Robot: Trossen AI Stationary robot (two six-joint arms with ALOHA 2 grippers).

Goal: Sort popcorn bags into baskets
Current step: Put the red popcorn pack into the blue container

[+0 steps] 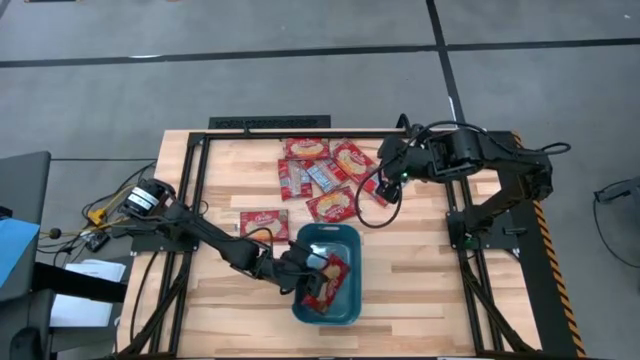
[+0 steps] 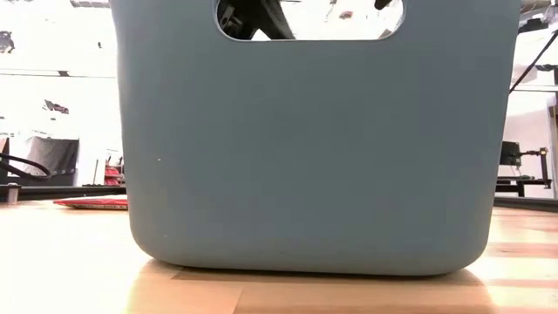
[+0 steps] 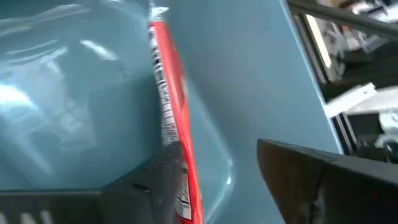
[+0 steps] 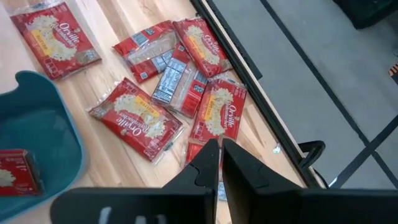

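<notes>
Right now the left gripper [image 1: 312, 272] stands part-open inside the teal plastic bin [image 1: 352, 310]; the red flat popcorn packet [image 3: 169, 118] beside one finger could snag and lift back out.

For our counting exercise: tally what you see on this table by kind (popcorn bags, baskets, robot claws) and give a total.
Popcorn bags: 8 (7 on the table, one partly under the right claw; 1 in the basket)
Baskets: 1
Claws: 2 (left claw, right claw)
Total: 11
</notes>
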